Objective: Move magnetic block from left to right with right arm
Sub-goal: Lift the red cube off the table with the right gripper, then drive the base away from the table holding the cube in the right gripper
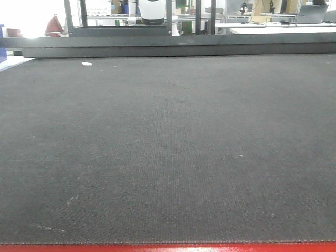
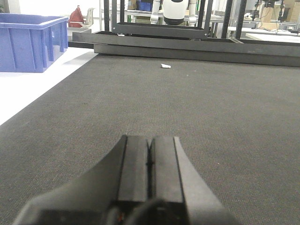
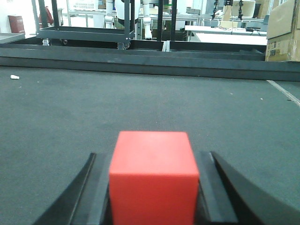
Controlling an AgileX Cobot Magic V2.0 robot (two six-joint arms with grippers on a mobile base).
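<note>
Bright even light, glare top left, close magnetic block [image 3: 153, 178] fairly sharp.

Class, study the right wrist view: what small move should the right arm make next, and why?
Probably carry the magnetic block a little to the right, with the right gripper closed. Its fingers flank the cube on both sides, so it looks gripped, and the mat on that side shows bare. Whether the cube is lifted cannot be told.

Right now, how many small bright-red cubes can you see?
1. The small bright-red cube is clamped in the right gripper, seen from the right wrist. None shows on the dark woven mat in the other views; more could lie outside the frames.
</note>
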